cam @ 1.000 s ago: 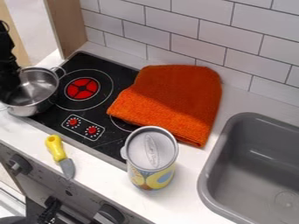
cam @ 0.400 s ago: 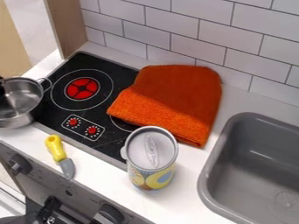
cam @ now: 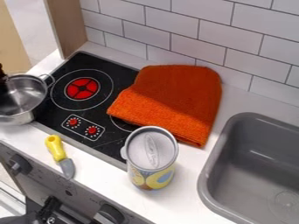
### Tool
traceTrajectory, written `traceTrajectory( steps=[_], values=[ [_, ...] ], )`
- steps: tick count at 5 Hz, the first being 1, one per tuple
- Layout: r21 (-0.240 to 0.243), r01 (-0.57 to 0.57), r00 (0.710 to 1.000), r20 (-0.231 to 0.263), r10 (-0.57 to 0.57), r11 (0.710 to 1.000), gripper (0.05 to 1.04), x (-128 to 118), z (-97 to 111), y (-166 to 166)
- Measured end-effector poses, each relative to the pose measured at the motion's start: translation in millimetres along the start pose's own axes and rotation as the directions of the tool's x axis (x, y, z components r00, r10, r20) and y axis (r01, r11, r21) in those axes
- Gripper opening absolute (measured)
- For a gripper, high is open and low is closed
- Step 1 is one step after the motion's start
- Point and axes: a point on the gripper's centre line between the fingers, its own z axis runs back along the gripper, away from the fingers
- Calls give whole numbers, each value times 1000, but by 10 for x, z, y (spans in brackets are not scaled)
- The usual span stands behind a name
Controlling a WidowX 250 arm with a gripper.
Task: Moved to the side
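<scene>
At the left edge of the camera view stands a silver metal pot [cam: 26, 100] with a loop handle towards the stove. It overlaps the left side of the black stove top [cam: 65, 111] and the white counter beside it. A dark part of the gripper [cam: 3, 83] shows at the frame's left edge, at the pot's far left side. Most of the gripper is cut off by the frame, and its hold on the pot cannot be made out.
An orange folded cloth [cam: 169, 100] covers the stove's right part. In front stand a lidded can [cam: 151, 159] and a yellow-handled toy knife [cam: 59, 153]. A grey sink [cam: 219, 162] lies at the right, a tiled wall [cam: 192, 30] behind.
The pot has shifted left and slightly towards the front since the first frame, and a little back to the right since the second. The gripper has moved left, mostly out of the frame.
</scene>
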Motion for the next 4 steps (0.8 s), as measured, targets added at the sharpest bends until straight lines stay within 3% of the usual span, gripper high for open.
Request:
traceTrajectory(
  steps=[3,4],
  values=[
    [-11,-17,1000,2,17,1000,75,66,-13,-73],
    [-10,-18,1000,-2,18,1000,222,66,0,-66]
  ],
)
